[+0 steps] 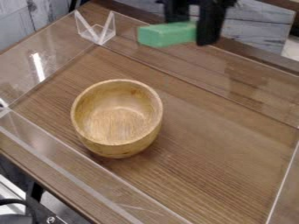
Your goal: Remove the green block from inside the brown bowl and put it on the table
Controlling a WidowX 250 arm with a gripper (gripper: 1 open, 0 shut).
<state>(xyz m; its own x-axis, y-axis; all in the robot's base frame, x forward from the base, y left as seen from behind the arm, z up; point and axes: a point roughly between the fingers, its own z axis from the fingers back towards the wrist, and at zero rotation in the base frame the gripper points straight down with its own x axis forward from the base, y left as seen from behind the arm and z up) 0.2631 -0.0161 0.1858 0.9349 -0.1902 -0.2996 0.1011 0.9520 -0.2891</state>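
Broadly, the job looks half done, with the lift out complete and the set-down outstanding.

- The large brown wood-grain tabletop [222,131], glossy and edged by clear plastic walls [93,26], carries nothing but the bowl; the wide stretch to the right of the bowl lies bare, so a landing place is available.
- The round light-brown wooden bowl [117,116], thick-rimmed and showing its grain, sits left of centre, and its hollow is empty: the removal part of the task appears finished.
- The dark gripper [193,28] hangs high at the far edge of the scene, well apart from the bowl, its jaws shut tight on the block.
- The small bright green rectangular block [166,34] juts leftward from the jaws, lying roughly level and clear of the table surface.
- What remains, judging by this, is lowering the block to the wood and letting go.
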